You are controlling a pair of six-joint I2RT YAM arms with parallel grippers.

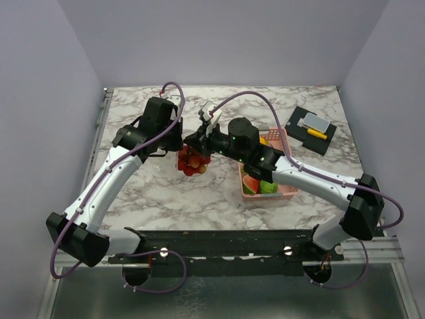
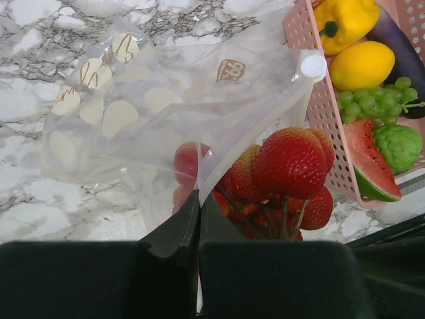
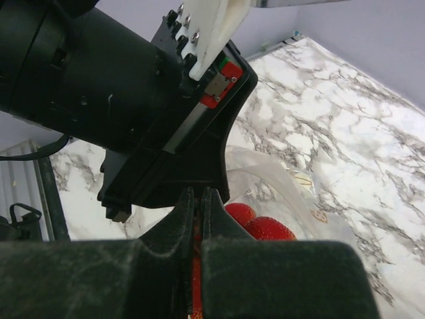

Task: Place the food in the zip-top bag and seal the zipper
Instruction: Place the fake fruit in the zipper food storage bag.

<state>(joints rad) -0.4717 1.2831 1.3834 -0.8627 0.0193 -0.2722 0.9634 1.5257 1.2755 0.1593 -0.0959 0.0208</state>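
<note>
The clear zip-top bag (image 2: 126, 113) with pale dots hangs over the marble table. My left gripper (image 2: 199, 199) is shut on the zipper strip (image 2: 255, 119) at the bag's mouth edge; in the top view this gripper (image 1: 176, 143) is above the table's middle. A bunch of red strawberries (image 2: 289, 163) hangs at the mouth, one berry behind the plastic. My right gripper (image 3: 199, 199) is shut on the strawberry bunch (image 3: 262, 227), close against the left gripper, also in the top view (image 1: 198, 141). The strawberries (image 1: 192, 162) hang below both grippers.
The pink perforated basket (image 1: 292, 189) stands right of the bag with a watermelon slice (image 2: 368, 169), grapes (image 2: 372, 103), a lemon (image 2: 362, 65), a yellow pepper (image 2: 345, 20) and an aubergine (image 2: 402, 43). A black mat (image 1: 300, 133) with small yellow and grey items lies at the back right.
</note>
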